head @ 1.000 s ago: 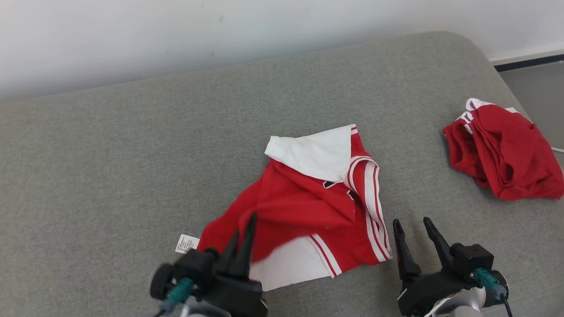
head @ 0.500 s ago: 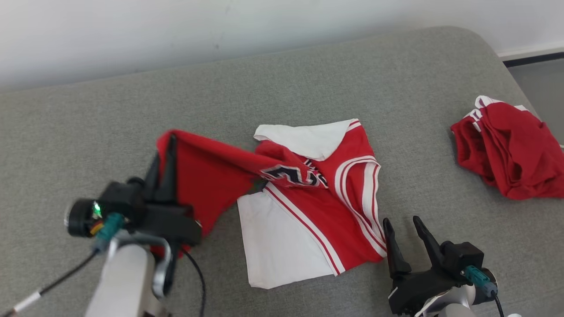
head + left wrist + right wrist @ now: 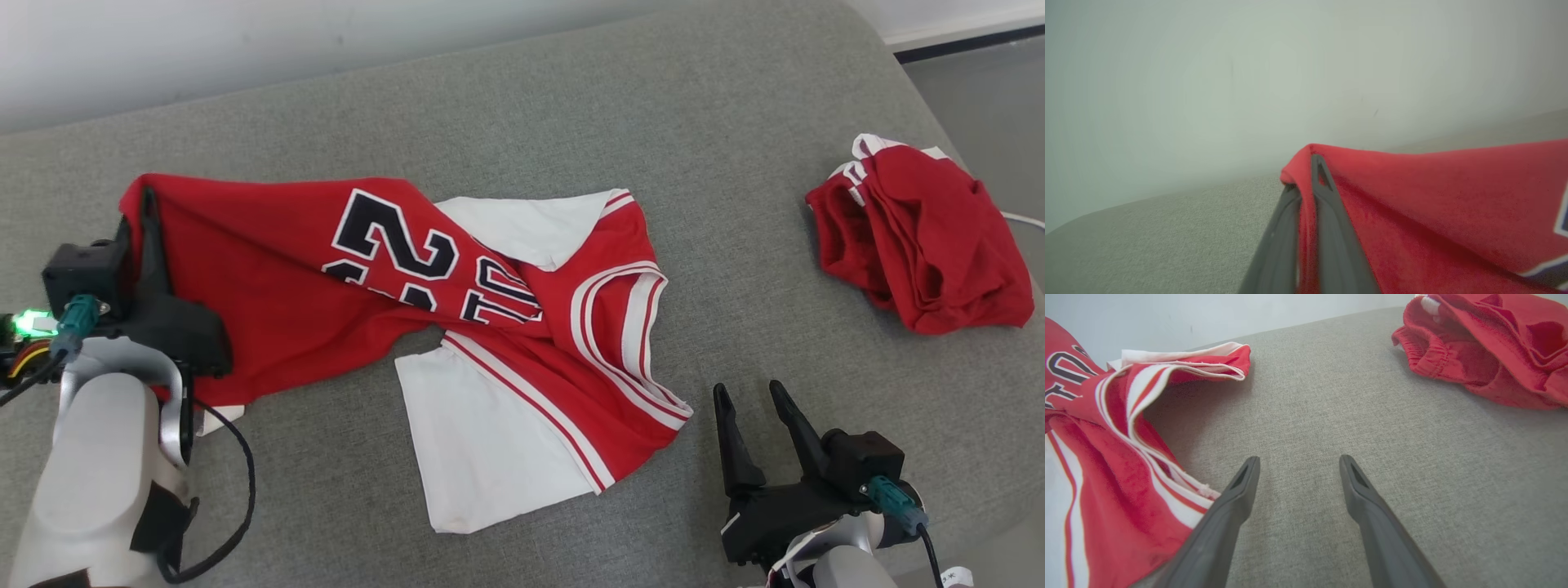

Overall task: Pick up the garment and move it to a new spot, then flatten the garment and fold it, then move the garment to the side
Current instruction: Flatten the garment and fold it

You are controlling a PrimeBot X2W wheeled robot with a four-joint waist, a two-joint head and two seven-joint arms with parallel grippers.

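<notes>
Pinching a corner of the red jersey [image 3: 310,302] at nine o'clock, the left hand [image 3: 148,198] is clenched on it; the right hand [image 3: 748,392] sits released at five o'clock.

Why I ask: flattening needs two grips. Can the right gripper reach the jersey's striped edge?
Probably yes: the right gripper stands open just beside the striped edge of the jersey, bare cushion between them, nothing in the way.

Jersey [image 3: 269,278] red, white side panels, red-and-white striped trim, black numerals edged white, bundle [image 3: 931,245] upper right red with white stripes, cushion [image 3: 571,106] heathered grey, wall [image 3: 245,41] off-white.
</notes>
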